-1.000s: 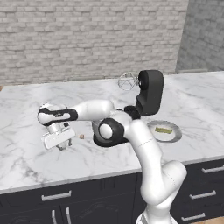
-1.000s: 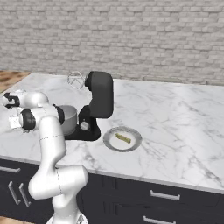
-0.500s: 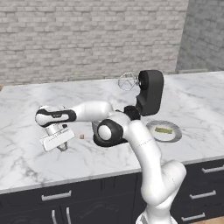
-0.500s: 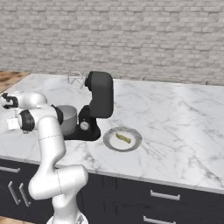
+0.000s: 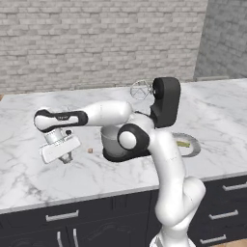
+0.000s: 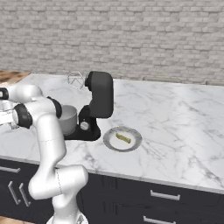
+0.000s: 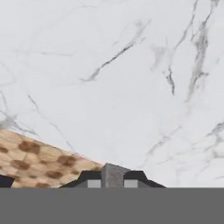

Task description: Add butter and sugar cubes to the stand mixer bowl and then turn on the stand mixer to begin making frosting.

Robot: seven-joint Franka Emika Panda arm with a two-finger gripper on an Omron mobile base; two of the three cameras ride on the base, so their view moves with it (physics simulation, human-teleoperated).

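Observation:
My gripper (image 5: 65,157) hangs low over the left part of the marble counter, left of the stand mixer (image 5: 165,102). In the hand view the gripper (image 7: 113,179) is shut on a pale grey sugar cube (image 7: 113,172) wedged between the two dark tips. The tan sugar cube (image 5: 90,150) lies on the counter just right of the hand. Under the mixer head stands the grey stand mixer bowl (image 6: 68,119), partly hidden by my elbow in the left base view. The pale yellow butter (image 6: 123,138) rests on a flat grey plate (image 6: 133,144) to the right of the mixer.
The mixer head is tilted up, with its wire whisk (image 5: 141,89) in the air above the bowl. The counter's edge and a patch of brown floor (image 7: 35,159) show at the lower left of the hand view. A brick wall runs behind the counter.
The jaws have closed from partly open onto the grey sugar cube. The hand has stayed at nearly the same spot over the left counter.

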